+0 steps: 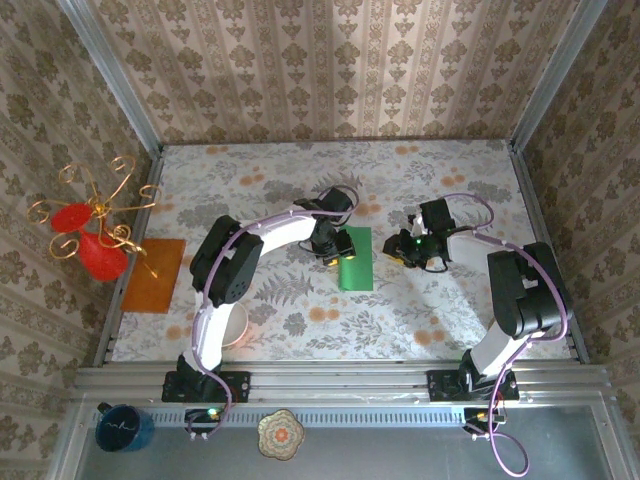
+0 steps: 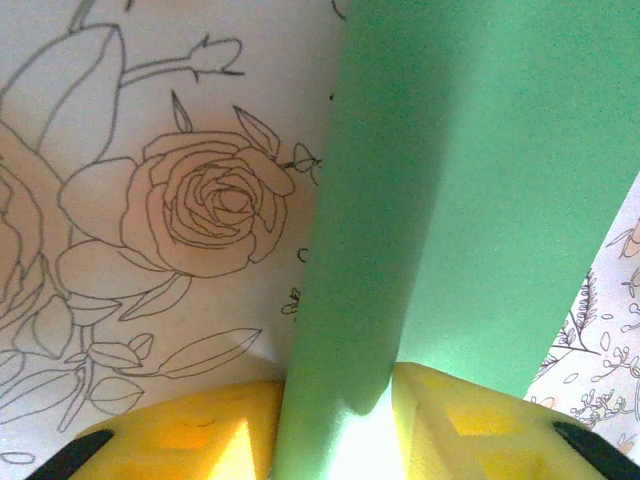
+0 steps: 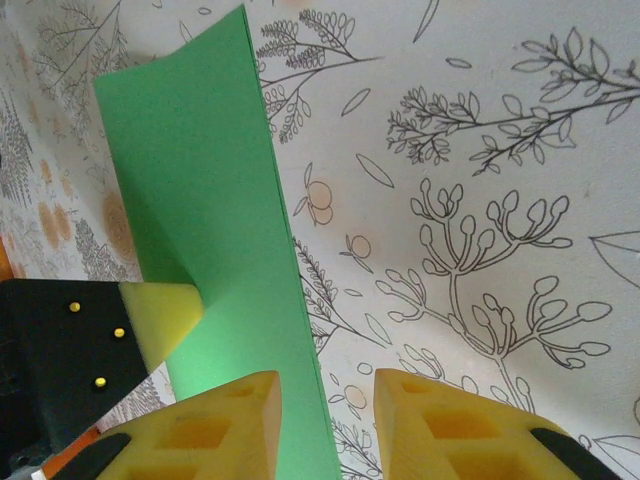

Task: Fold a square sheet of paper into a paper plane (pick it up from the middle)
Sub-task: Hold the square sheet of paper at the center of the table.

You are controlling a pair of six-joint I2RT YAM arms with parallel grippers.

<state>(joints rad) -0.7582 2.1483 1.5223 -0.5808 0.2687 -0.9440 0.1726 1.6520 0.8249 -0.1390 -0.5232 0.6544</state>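
Note:
The square sheet of paper (image 1: 356,268) is bright green and lies mid-table as a narrow upright strip, folded lengthwise. My left gripper (image 1: 337,247) sits at its upper left edge. In the left wrist view the green paper (image 2: 450,200) rises as a creased ridge that runs down between the yellow fingers of the left gripper (image 2: 335,380), which is part open. My right gripper (image 1: 408,248) hovers just right of the strip, open. In the right wrist view the paper (image 3: 200,180) has its long right edge reaching into the gap of the right gripper (image 3: 327,385). A left fingertip (image 3: 160,310) presses on the paper there.
A flat orange sheet (image 1: 155,275) lies at the table's left edge beside a gold wire stand with red ornaments (image 1: 90,240). A pale bowl (image 1: 235,325) sits by the left arm's base. A blue mug (image 1: 123,428) and a patterned dish (image 1: 281,434) stand on the near ledge.

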